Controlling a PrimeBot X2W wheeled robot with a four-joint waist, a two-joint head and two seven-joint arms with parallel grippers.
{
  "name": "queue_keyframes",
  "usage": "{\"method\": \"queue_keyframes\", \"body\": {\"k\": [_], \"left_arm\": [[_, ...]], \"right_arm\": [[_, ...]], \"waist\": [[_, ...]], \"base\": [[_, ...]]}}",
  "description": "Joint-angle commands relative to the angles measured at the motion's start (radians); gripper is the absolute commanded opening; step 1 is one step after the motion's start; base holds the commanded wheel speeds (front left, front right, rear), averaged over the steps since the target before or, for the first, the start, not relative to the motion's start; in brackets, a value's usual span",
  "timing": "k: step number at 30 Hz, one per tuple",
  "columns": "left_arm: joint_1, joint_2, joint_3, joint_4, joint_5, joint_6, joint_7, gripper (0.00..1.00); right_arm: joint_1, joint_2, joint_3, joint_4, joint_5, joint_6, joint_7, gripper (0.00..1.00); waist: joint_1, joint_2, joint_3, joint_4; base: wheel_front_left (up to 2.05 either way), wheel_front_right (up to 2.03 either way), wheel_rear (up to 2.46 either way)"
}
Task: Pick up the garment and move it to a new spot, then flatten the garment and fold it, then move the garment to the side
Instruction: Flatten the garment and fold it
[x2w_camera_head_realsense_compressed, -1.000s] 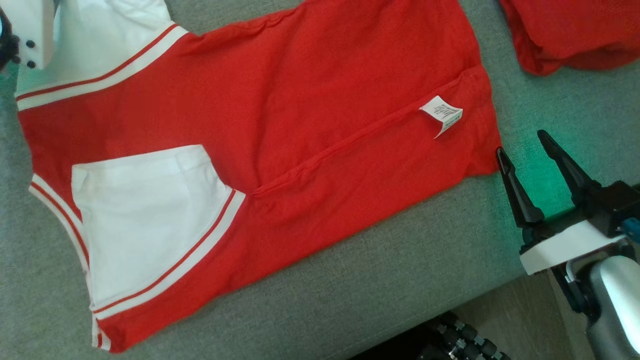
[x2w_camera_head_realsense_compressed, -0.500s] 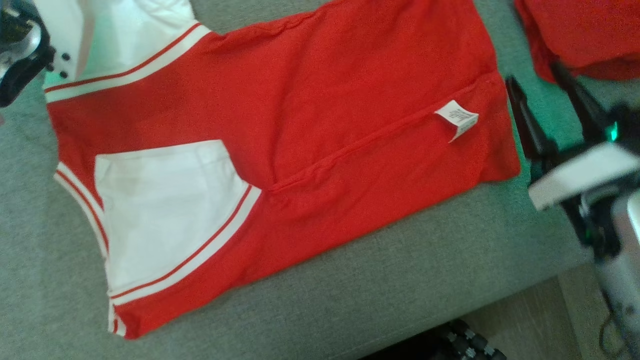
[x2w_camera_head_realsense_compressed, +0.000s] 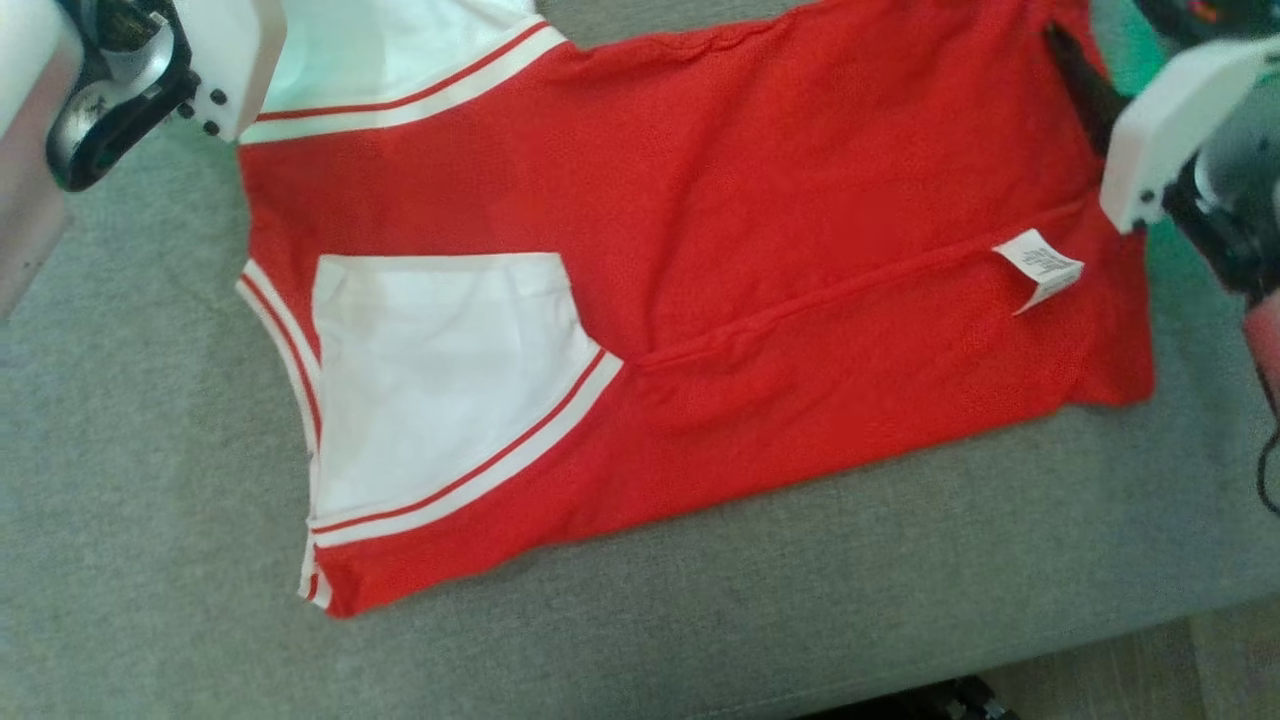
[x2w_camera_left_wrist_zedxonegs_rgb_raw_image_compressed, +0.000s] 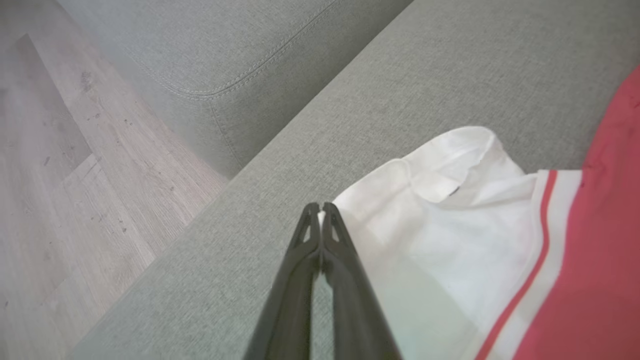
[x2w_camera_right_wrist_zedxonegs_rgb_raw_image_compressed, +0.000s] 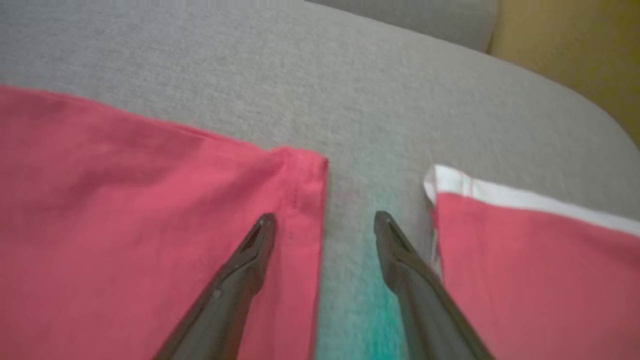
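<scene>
The red garment (x2w_camera_head_realsense_compressed: 800, 200) lies spread on the grey sofa seat (x2w_camera_head_realsense_compressed: 700, 620), one white sleeve (x2w_camera_head_realsense_compressed: 450, 380) folded over its front and a white care label (x2w_camera_head_realsense_compressed: 1040, 268) near its right hem. At the garment's far left white part (x2w_camera_left_wrist_zedxonegs_rgb_raw_image_compressed: 450, 225), my left gripper (x2w_camera_left_wrist_zedxonegs_rgb_raw_image_compressed: 320, 207) is shut, with a sliver of white cloth between its tips. My right gripper (x2w_camera_right_wrist_zedxonegs_rgb_raw_image_compressed: 325, 222) is open at the far right hem corner (x2w_camera_right_wrist_zedxonegs_rgb_raw_image_compressed: 300, 170): one finger (x2w_camera_right_wrist_zedxonegs_rgb_raw_image_compressed: 250, 250) over the red cloth, the other over bare cushion.
A second red garment with a white band (x2w_camera_right_wrist_zedxonegs_rgb_raw_image_compressed: 525, 250) lies just right of my right gripper. Wooden floor (x2w_camera_left_wrist_zedxonegs_rgb_raw_image_compressed: 75, 175) lies beyond the seat's left end, beside another grey cushion block (x2w_camera_left_wrist_zedxonegs_rgb_raw_image_compressed: 225, 50). The seat's front edge (x2w_camera_head_realsense_compressed: 1150, 615) runs along the bottom.
The head camera has shifted, so the garment sits further right in the picture. My right gripper has gone from beside the near right hem corner to the far right one.
</scene>
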Motion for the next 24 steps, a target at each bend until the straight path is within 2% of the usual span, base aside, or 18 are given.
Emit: {"method": "queue_keyframes", "body": {"k": [1, 7, 10, 11, 13, 14, 15, 19, 24], "left_arm": [[-0.069, 0.038, 0.028, -0.018, -0.008, 0.002, -0.012, 0.00], [-0.094, 0.044, -0.019, -0.008, -0.040, 0.002, -0.043, 0.00], [-0.100, 0.042, -0.040, 0.001, -0.054, 0.002, -0.056, 0.00], [-0.104, 0.042, -0.052, 0.008, -0.063, 0.002, -0.063, 0.00], [-0.108, 0.040, -0.063, 0.015, -0.072, 0.002, -0.070, 0.00], [-0.109, 0.039, -0.068, 0.019, -0.076, 0.002, -0.073, 0.00], [-0.111, 0.038, -0.072, 0.023, -0.080, 0.002, -0.078, 0.00], [-0.116, 0.035, -0.090, 0.031, -0.089, 0.002, -0.097, 0.00], [-0.135, 0.041, -0.106, 0.017, -0.061, 0.002, -0.162, 0.00]], "right_arm": [[-0.016, -0.005, 0.018, -0.003, -0.017, 0.007, 0.000, 1.00], [-0.120, -0.001, 0.104, 0.104, -0.080, 0.007, -0.009, 0.98], [-0.152, 0.010, 0.127, 0.148, -0.082, 0.007, -0.005, 0.79], [-0.169, 0.011, 0.143, 0.170, -0.084, 0.007, -0.007, 0.56], [-0.178, 0.011, 0.157, 0.189, -0.079, 0.007, -0.007, 0.28], [-0.182, 0.008, 0.165, 0.196, -0.078, 0.007, -0.006, 0.11], [-0.187, 0.005, 0.173, 0.203, -0.078, 0.007, -0.006, 0.00], [-0.199, -0.002, 0.199, 0.217, -0.074, 0.007, -0.008, 0.00], [-0.220, -0.009, 0.206, 0.214, -0.075, 0.007, -0.067, 0.00]], "waist": [[0.0000, 0.0000, 0.004, 0.013], [0.0000, 0.0000, 0.011, 0.032], [0.0000, 0.0000, 0.013, 0.038], [0.0000, 0.0000, 0.011, 0.040], [0.0000, 0.0000, 0.008, 0.042], [0.0000, 0.0000, 0.006, 0.044], [0.0000, 0.0000, 0.004, 0.046], [0.0000, 0.0000, -0.002, 0.054], [0.0000, 0.0000, -0.003, 0.061]], "base": [[0.00, 0.00, 0.00], [0.00, 0.00, 0.00], [0.00, 0.00, 0.00], [0.00, 0.00, 0.00], [0.00, 0.00, 0.00], [0.00, 0.00, 0.00], [0.00, 0.00, 0.00], [0.00, 0.00, 0.00], [0.00, 0.00, 0.00]]}}
